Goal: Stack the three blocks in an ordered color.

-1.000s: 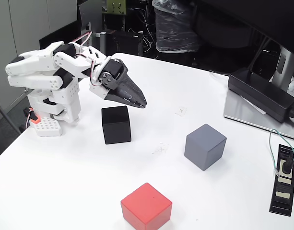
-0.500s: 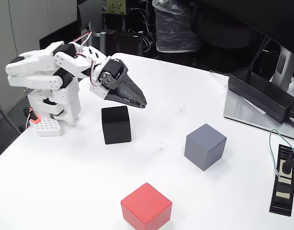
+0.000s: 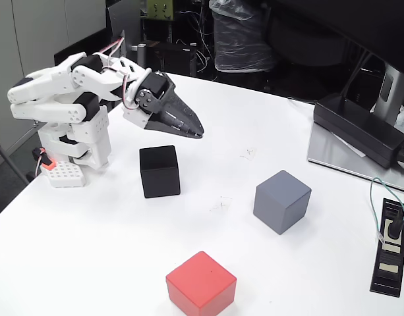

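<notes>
The black block point(image 3: 159, 171) sits on the white table point(image 3: 109, 250) left of centre, below and slightly left of the hand point(image 3: 198, 134), which hangs in the air above its far right corner without touching it. The hand's dark jaws are pressed together to a point and hold nothing. The grey block point(image 3: 281, 201) stands well to the right, and the red block point(image 3: 201, 284) lies nearest, apart from both. A white perforated brick point(image 3: 63, 174) rests by the arm's base.

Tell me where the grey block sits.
In the fixed view the grey block stands right of centre on the table, right of the black block and up-right of the red block.
</notes>
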Available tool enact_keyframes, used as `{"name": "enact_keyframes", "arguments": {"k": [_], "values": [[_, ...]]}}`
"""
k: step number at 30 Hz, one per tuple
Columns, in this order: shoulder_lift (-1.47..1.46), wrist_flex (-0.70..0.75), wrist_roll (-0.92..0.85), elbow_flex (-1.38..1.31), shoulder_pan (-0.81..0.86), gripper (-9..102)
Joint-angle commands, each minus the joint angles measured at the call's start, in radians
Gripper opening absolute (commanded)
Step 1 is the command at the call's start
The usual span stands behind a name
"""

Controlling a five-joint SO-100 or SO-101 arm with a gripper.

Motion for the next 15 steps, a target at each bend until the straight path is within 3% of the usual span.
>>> {"name": "enact_keyframes", "arguments": {"k": [1,7,15], "values": [[-0.003,0.003,-0.011,-0.074,0.006,0],[-0.008,0.005,-0.092,-0.17,0.008,3],[-0.008,0.087,-0.382,-0.288,0.008,22]]}}
